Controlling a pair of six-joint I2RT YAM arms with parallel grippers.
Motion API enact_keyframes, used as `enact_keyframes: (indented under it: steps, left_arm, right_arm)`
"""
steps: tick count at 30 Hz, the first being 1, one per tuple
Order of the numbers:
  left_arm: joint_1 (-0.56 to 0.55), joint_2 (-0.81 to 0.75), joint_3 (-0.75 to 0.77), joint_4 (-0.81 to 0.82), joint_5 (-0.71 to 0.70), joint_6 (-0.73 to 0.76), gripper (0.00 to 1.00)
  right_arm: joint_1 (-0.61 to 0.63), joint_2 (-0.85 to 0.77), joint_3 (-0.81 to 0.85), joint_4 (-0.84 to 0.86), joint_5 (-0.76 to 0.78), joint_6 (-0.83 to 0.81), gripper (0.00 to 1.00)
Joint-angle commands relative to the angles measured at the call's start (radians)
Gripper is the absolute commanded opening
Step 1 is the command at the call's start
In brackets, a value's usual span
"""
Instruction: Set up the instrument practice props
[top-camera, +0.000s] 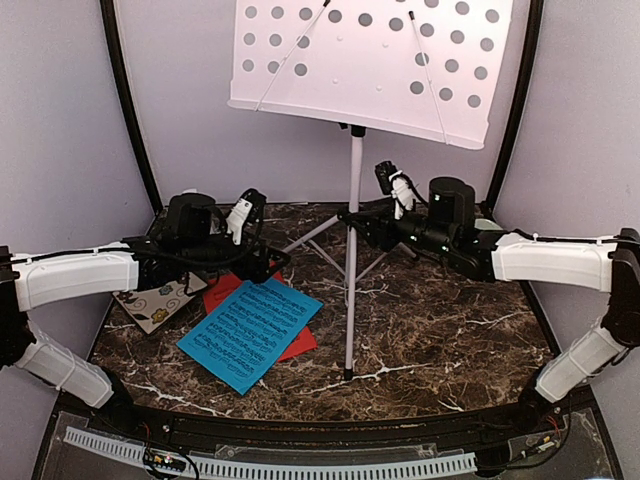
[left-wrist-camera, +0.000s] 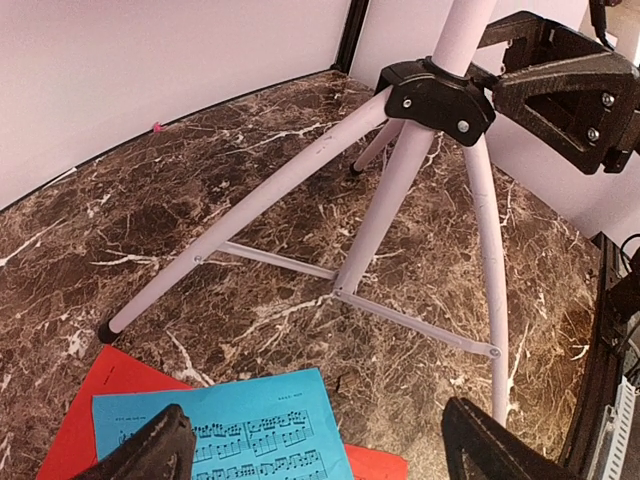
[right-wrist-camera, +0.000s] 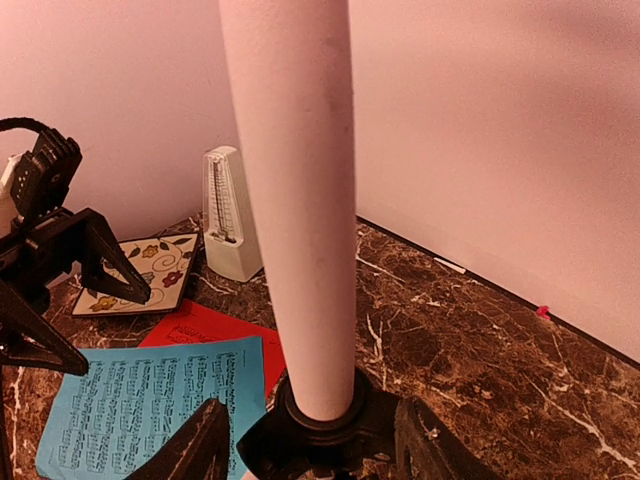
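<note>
My count: one stand (top-camera: 352, 280), two sheets (top-camera: 250, 333) at its 8 o'clock, one metronome (right-wrist-camera: 226, 215); left gripper (left-wrist-camera: 320, 445) open, right gripper (right-wrist-camera: 310, 445) open astride pole (right-wrist-camera: 290, 200).

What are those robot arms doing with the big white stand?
They are setting up music practice things. The stand is upright on the table. The right fingers stand open on either side of its pole, low down, not squeezing it. The left fingers hang open above the blue sheet, which lies on a red sheet. A metronome stands by the wall.
</note>
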Motion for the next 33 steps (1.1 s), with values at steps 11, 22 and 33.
enact_keyframes:
  steps: [11, 22, 33]
  left_arm:
    - [0.14, -0.127, -0.192, -0.177, -0.082, -0.288, 0.95]
    - [0.171, -0.546, -0.518, -0.298, -0.071, -0.755, 0.91]
    - [0.172, -0.959, -0.689, -0.586, -0.243, -1.076, 0.91]
  right_arm:
    - [-0.001, -0.188, 0.038, -0.183, 0.001, 0.067, 0.85]
    - [0.026, -0.334, -0.191, -0.162, 0.008, 0.237, 0.86]
    - [0.191, -0.393, -0.322, -0.112, 0.148, 0.309, 0.84]
